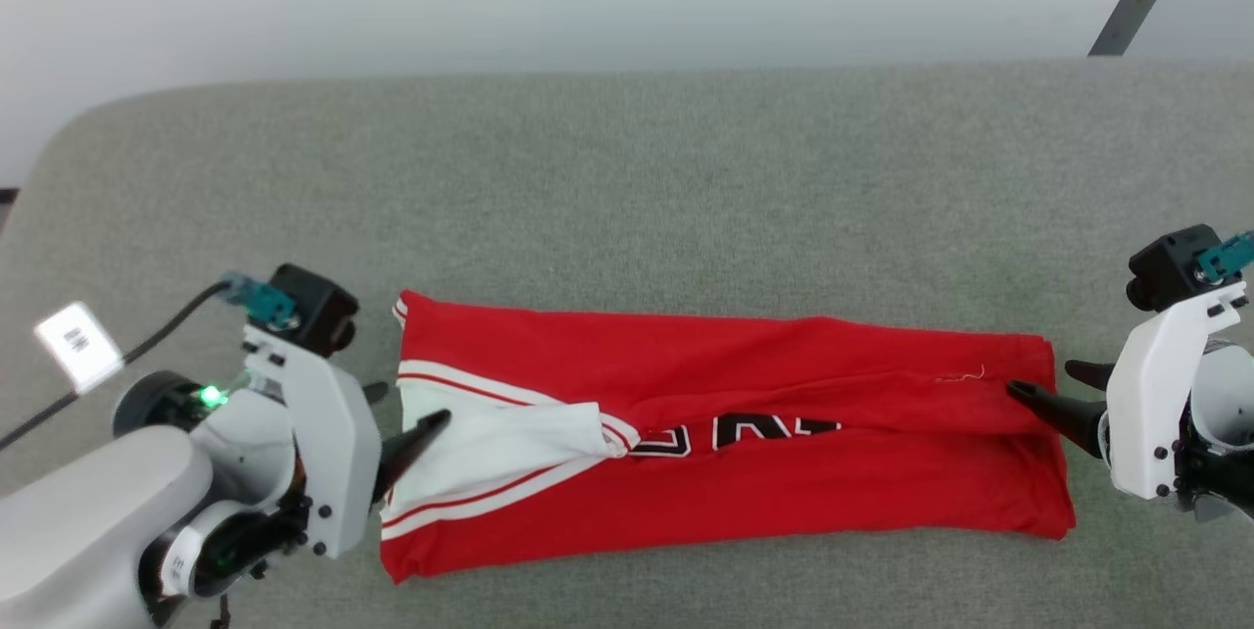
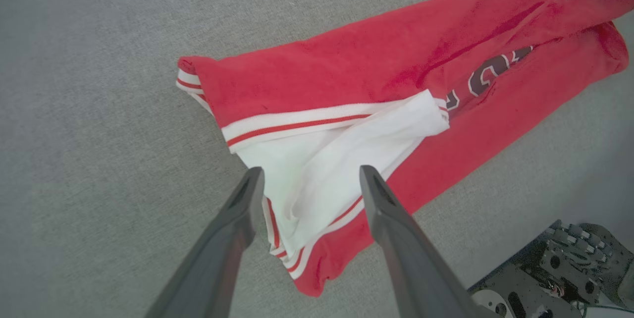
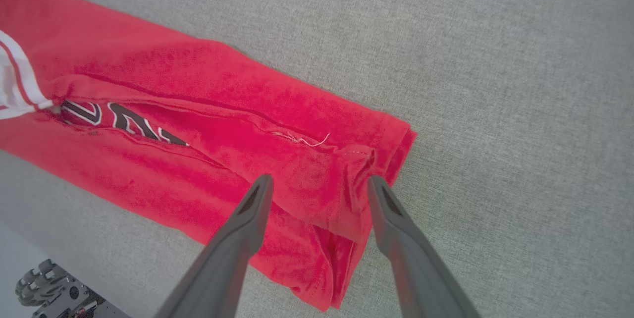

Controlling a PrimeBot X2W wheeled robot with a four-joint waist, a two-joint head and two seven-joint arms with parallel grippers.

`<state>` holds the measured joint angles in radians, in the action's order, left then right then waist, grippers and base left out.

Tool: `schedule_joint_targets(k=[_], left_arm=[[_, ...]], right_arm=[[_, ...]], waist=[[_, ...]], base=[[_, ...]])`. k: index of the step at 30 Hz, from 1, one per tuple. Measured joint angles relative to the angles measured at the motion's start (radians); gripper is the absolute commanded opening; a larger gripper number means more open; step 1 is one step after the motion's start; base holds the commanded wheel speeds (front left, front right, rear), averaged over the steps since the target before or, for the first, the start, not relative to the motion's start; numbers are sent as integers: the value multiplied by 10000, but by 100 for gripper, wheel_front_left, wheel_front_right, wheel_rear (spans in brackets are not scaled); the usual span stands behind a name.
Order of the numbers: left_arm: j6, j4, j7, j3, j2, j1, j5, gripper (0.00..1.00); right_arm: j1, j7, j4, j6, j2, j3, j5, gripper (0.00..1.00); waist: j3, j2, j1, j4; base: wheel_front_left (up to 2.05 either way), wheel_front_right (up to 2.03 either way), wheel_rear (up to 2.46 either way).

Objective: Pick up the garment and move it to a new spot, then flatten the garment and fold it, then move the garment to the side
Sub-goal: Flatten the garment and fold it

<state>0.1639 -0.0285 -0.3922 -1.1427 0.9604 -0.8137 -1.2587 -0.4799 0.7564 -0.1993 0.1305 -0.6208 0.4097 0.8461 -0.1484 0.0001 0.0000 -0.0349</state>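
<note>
Garment (image 1: 784,364) flat on grey upholstery (image 1: 686,169)

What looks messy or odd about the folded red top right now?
On the garment, the white sleeve at the left end lies crumpled and slanted over the fold. The folded flaps do not meet, leaving black lettering showing in the gap. A loose thread sticks out near the right end.

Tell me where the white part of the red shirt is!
Look at the grey surface, where a long red garment lies folded into a strip. At its end by the left gripper, a white sleeve end lies folded over the red. It is the garment's only big white patch, edged with red-and-white stripes, beside black letters.
</note>
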Motion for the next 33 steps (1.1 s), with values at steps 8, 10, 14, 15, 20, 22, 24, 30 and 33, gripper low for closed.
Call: schedule_joint_targets(k=[8,10,14,15,20,22,24,30,33], left_arm=[[393,12,2217,433,69,955,140,100],[510,31,2905,579,54,1281,161,100],[769,79,4414,897,40,2007,161,100],[846,104,4775,953,40,2190,180,100],[1231,372,6318,1384,-234,3103,393,100],[1361,451,6483,1714,-449,3449,460,100],[1540,485,6523,2249,-731,3817,744,100],[1755,311,6562,5089,-2006,5632,2385,100],[1507,276,6562,6069,-2610,6536,3204,100]], right_arm=[[856,-1168,278,0,523,-955,-142,100],[1149,-1567,297,2,614,-1197,-385,100],[1886,-1816,174,0,780,-1476,-466,100],[2065,-1814,132,2,807,-1549,-456,100],[2415,-1810,-205,0,876,-2082,-550,100],[2461,-1735,-368,0,934,-2173,-625,100],[2463,-1647,-525,0,934,-2263,-715,100],[2388,-1258,-1252,0,941,-2504,-930,100],[2173,-1160,-1735,2,911,-2587,-999,100]], waist=[[729,0,0,4],[923,0,0,-2],[1299,0,0,-17],[1388,0,0,-23],[1661,0,0,-104],[1702,0,0,-171],[1729,0,0,-255],[1761,0,0,-563],[1746,0,-1,-736]], base=[[0,0,0],[0,0,0],[0,0,0],[0,0,0],[0,0,0],[0,0,0],[0,0,0],[0,0,0],[0,0,0]])
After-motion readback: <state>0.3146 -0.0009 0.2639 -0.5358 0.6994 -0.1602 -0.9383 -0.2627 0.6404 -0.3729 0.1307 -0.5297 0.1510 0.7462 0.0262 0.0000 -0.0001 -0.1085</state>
